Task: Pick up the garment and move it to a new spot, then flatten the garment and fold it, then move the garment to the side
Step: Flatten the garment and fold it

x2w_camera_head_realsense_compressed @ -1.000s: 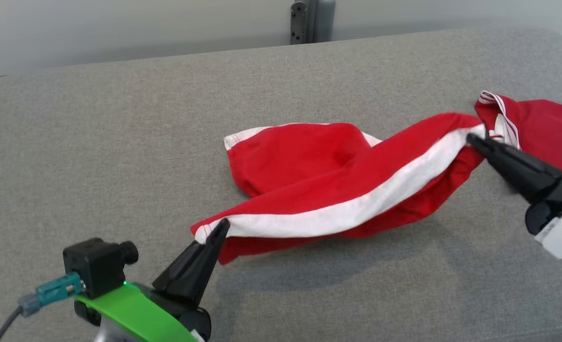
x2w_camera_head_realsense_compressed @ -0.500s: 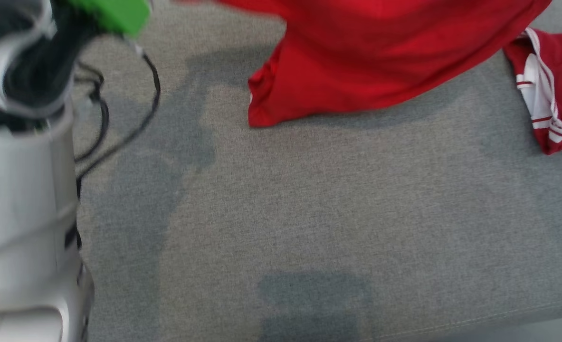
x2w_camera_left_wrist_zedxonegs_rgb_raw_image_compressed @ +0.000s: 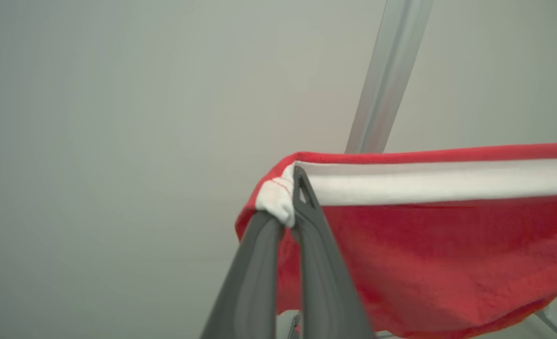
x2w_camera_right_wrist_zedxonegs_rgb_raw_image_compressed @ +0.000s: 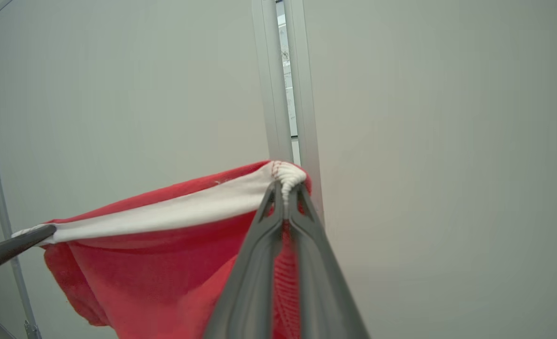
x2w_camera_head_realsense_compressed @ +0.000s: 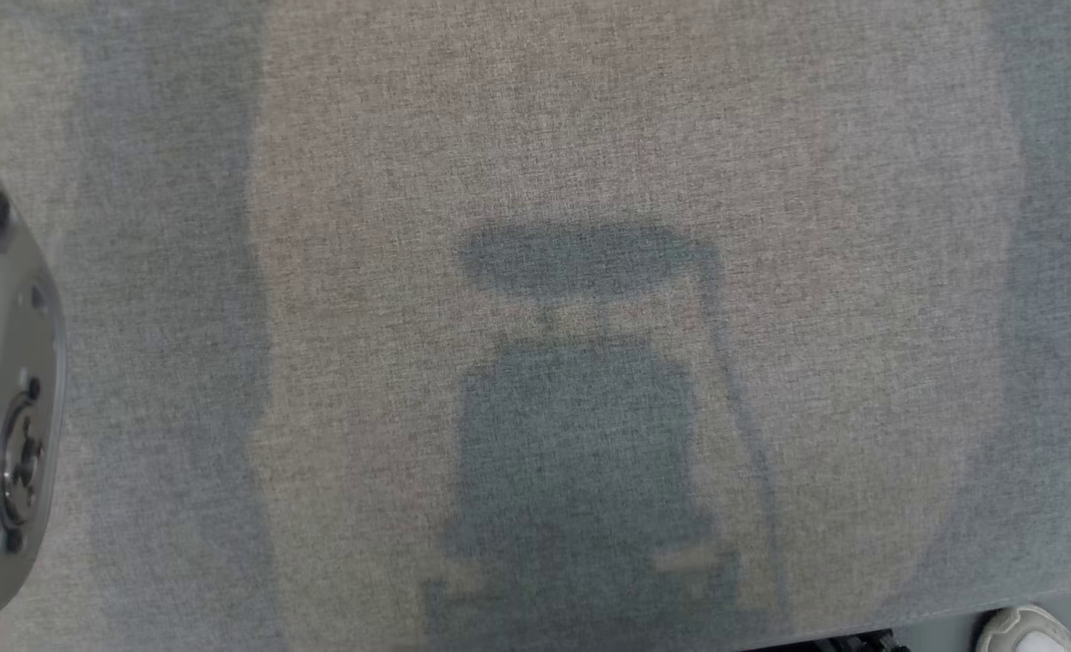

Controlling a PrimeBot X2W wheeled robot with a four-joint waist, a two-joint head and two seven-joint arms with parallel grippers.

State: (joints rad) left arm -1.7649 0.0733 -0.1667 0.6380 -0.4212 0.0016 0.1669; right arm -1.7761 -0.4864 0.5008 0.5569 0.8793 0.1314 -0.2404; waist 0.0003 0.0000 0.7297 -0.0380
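The garment (x2w_camera_left_wrist_zedxonegs_rgb_raw_image_compressed: 429, 245) is red with a white band along its top edge, and it hangs in the air in front of a pale wall. My left gripper (x2w_camera_left_wrist_zedxonegs_rgb_raw_image_compressed: 291, 209) is shut on one white corner of it. At the opposite end of the band my right gripper (x2w_camera_right_wrist_zedxonegs_rgb_raw_image_compressed: 285, 190) is shut on the other bunched white corner of the garment (x2w_camera_right_wrist_zedxonegs_rgb_raw_image_compressed: 165, 249). The band is stretched fairly taut between the two. In the right wrist view the left gripper's dark fingertip (x2w_camera_right_wrist_zedxonegs_rgb_raw_image_compressed: 33, 235) pokes in from the left edge, touching the cloth.
The head view looks straight down on the grey fabric surface (x2w_camera_head_realsense_compressed: 336, 163), marked by my own shadow (x2w_camera_head_realsense_compressed: 580, 426). A pale forearm (x2w_camera_head_realsense_compressed: 1, 398) runs along its left edge. A white shoe (x2w_camera_head_realsense_compressed: 1028, 629) shows on the floor at the lower right corner. A metal post (x2w_camera_left_wrist_zedxonegs_rgb_raw_image_compressed: 386, 80) stands against the wall.
The head camera has tilted down and the garment has left its view. Both grippers have raised the garment off the surface, from lying between them to hanging stretched in the air.
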